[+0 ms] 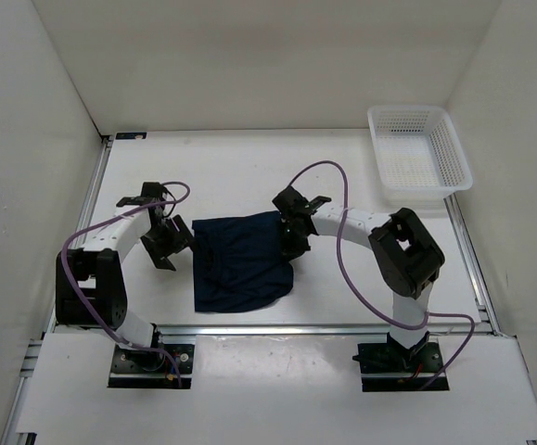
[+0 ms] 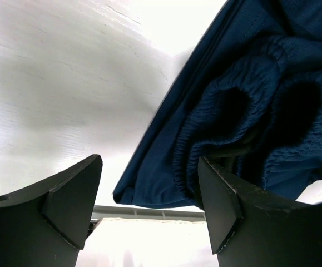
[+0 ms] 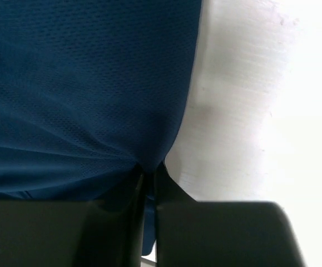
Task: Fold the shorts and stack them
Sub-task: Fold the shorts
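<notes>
The dark navy shorts point(image 1: 240, 260) lie on the white table between my two arms. My left gripper point(image 1: 177, 243) is open just left of the shorts' gathered waistband point(image 2: 244, 105); in the left wrist view its fingers point(image 2: 72, 206) stand wide apart and the right one touches the fabric edge. My right gripper point(image 1: 289, 243) is shut on the shorts' right edge; in the right wrist view the mesh fabric point(image 3: 83, 94) is pinched between the closed fingers point(image 3: 166, 206).
A white mesh basket point(image 1: 418, 148) stands at the back right corner. White walls enclose the table on three sides. A metal rail point(image 1: 249, 327) runs along the table's near edge. Purple cables loop over both arms.
</notes>
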{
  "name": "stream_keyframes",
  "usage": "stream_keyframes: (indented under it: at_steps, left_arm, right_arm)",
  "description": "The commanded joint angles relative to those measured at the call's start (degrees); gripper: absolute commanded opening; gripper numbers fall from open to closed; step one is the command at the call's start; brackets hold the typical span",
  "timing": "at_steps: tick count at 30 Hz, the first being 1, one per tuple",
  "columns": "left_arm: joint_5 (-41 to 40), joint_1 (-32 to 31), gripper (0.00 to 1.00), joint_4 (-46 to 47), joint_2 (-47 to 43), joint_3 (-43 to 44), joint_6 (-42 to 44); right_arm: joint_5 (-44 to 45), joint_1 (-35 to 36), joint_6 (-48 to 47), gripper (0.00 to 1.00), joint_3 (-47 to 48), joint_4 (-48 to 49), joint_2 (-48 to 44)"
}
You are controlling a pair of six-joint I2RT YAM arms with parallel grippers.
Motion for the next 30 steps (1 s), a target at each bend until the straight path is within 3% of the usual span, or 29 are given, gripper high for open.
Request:
stream_keyframes:
  at_steps: [1, 2, 11, 12, 16, 24, 30]
  left_arm:
    - [1.68, 0.56, 0.81, 0.93, -2.41, 1.29, 1.17]
    - [1.68, 0.56, 0.81, 0.92, -2.41, 1.29, 1.69]
    - [2.73, 0.56, 0.81, 0.92, -0.48, 4.63, 1.7]
    - [2.73, 0.56, 0.81, 0.92, -0.47, 5.33, 1.7]
    - [3.44, 0.04, 0.83, -0.39, -0.47, 7.53, 2.22]
    - [-2.18, -0.49, 0.9, -5.05, -11.27, 16.66, 6.43]
    - [-9.4, -0.49, 0.91, -7.69, -21.02, 24.05, 6.44]
  right_arm:
    - [0.94, -0.47, 2.01, 0.04, -1.88, 1.8, -1.82]
    - [2.6, -1.07, 2.54, 0.0, -2.67, 1.8, -3.4]
    - [8.58, -9.16, 5.97, 0.0, -15.59, 1.8, -11.67]
    - [8.59, -9.17, 5.97, 0.06, -15.6, 1.8, -12.46]
    - [14.2, -9.17, 6.93, 0.99, -16.3, -1.61, -19.9]
    - [34.23, -15.31, 7.64, 0.99, -12.88, -13.04, -40.9]
    - [43.03, -20.85, 7.12, 0.99, -11.73, -17.08, -50.59]
